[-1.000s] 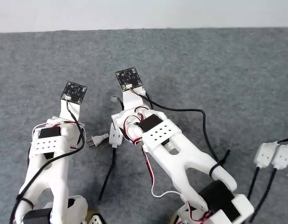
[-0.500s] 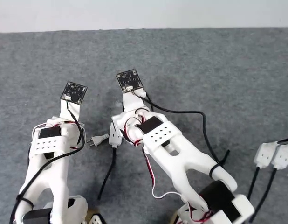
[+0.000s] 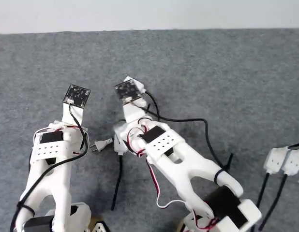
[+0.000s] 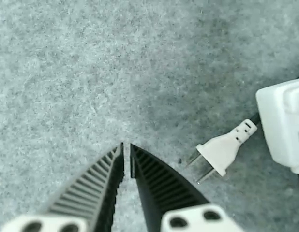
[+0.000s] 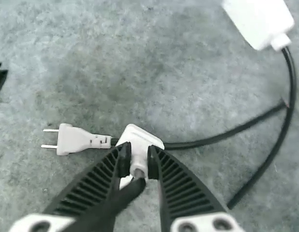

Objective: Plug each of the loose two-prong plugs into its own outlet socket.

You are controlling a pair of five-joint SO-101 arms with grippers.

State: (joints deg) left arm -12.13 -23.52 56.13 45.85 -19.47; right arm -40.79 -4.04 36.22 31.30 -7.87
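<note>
**High view.** On the grey table (image 3: 212, 72), the left arm (image 3: 50, 159) occupies the lower left of the frame and the right arm (image 3: 178, 154) runs from the lower right up to the centre. A white two-prong plug (image 3: 102, 144) lies between them, left of centre, with its prongs pointing left. A white outlet socket (image 3: 119, 145) sits just right of the plug, partly under the right arm, and its black cord (image 3: 116, 181) trails towards the lower edge. Two further sockets (image 3: 283, 161) lie side by side at the right edge, well apart from the arms. The wrists hide both sets of fingers here.

**Left wrist view.** The left gripper (image 4: 126, 146) has its fingers drawn together over bare table. The plug (image 4: 222, 151) lies near the fingertips but off to one side, not touching them. The outlet socket (image 4: 284, 125) is just beyond the plug's cord end.

**Right wrist view.** The right gripper (image 5: 138, 150) is clamped on the outlet socket (image 5: 140, 135), with one finger on each flank. The plug (image 5: 74, 139) lies flat just beside the socket, its prongs pointing away from it and not inserted. A second white block (image 5: 258, 19) with its own black cord lies well apart from the gripper.
</note>
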